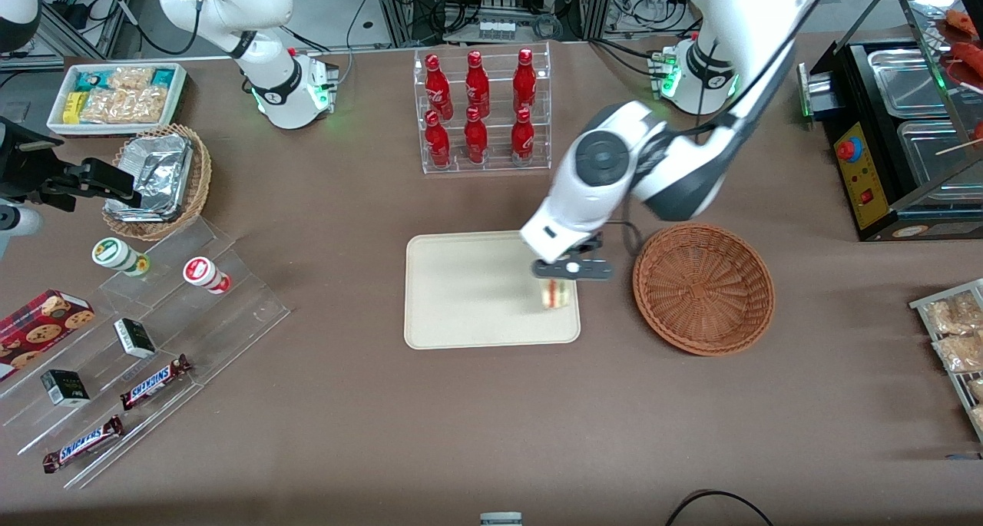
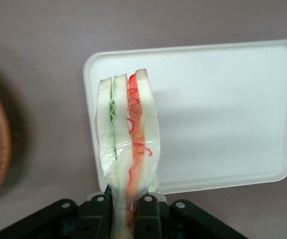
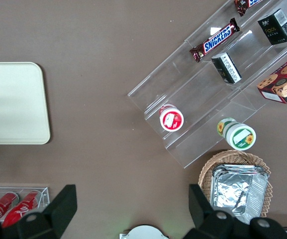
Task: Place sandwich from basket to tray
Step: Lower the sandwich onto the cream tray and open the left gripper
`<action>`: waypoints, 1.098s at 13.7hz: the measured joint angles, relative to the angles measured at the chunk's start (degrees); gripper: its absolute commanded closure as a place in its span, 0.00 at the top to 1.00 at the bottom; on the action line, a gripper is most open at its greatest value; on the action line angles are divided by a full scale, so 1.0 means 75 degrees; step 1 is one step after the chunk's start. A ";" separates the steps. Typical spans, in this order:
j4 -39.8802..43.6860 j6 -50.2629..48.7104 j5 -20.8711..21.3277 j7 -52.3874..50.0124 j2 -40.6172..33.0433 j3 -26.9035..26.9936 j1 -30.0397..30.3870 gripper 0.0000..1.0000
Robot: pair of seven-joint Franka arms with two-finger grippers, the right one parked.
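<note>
Snack racks: Clear stepped shelves with chocolate bars and small boxes are seen toward the parked arm's end of the bench, well apart from the work area; they play no part in the task.

Bottle rack: A clear stand of red bottles is set farther from the front camera than the tray, untouched.

Tray: The tray is laid flat near the middle of the bench, its surface bare apart from what is held over the edge nearest the basket.

Sandwich: The sandwich is held upright in its clear wrap, layers of bread, green and red filling showing edge-on. In the front view it is seen over the middle of the tray's edge nearest the basket; whether it touches the tray cannot be told.

Tool: The tool is pressed together on the sandwich, pinching its upper wrapped end between both fingers, directly above the tray's edge region.

Basket: The basket is seen just beside the tray, toward the working arm's end, and nothing is seen inside it.

Progress: The pick-up and the carry out of the basket are judged done. What is left is judged to be lowering the sandwich onto the tray, releasing it, and withdrawing the arm.
</note>
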 measured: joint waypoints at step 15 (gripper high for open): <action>0.0895 0.0892 0.1069 -0.0756 0.2157 0.0152 -0.1307 0.00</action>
